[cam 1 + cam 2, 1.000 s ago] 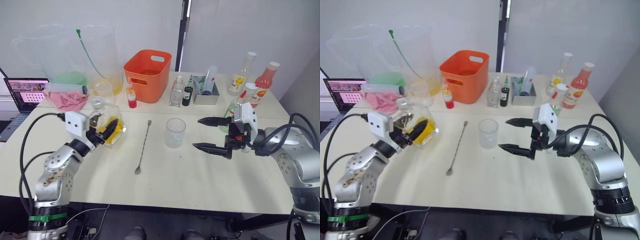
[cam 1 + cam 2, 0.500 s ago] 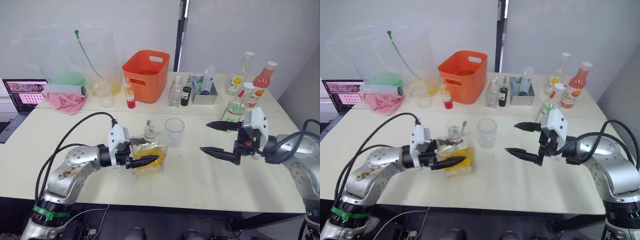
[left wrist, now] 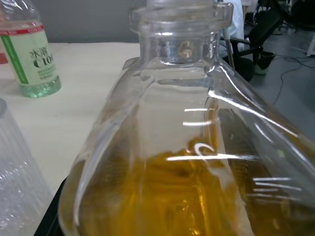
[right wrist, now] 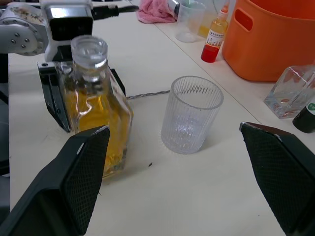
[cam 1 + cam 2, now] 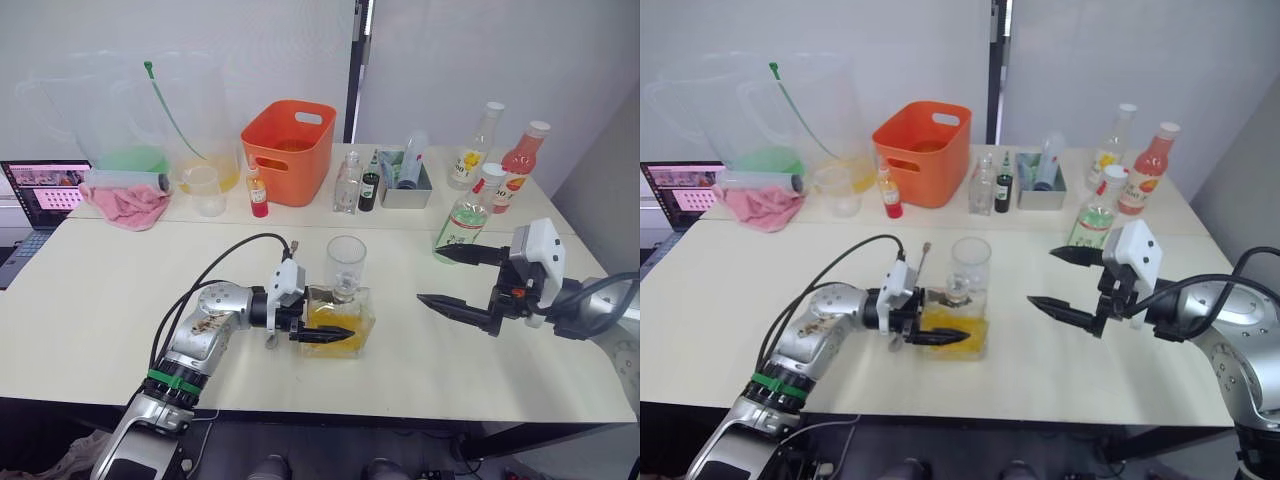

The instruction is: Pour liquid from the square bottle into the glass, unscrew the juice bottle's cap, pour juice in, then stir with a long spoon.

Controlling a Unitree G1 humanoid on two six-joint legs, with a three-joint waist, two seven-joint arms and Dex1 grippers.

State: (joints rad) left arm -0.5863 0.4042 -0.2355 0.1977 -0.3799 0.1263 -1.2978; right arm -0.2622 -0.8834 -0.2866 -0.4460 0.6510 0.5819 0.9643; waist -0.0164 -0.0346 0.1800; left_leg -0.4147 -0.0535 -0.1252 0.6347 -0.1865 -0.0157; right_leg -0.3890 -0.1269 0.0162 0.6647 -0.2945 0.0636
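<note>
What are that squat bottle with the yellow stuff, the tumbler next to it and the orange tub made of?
The square bottle looks like thick clear glass: heavy walls, sharp bright reflections, a chunky stopper. The glass is clear with fine vertical ribs; it could be glass or hard plastic. The orange tub seems to be moulded plastic: opaque, smooth, matte, with a cut-out handle.

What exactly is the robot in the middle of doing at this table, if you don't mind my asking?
It is making a mixed drink. The left gripper is clamped around the square bottle of yellow liquid, which stands upright just in front of the glass; the glass looks empty. The right gripper hangs open above the table near the juice bottle, whose white cap is on.
</note>
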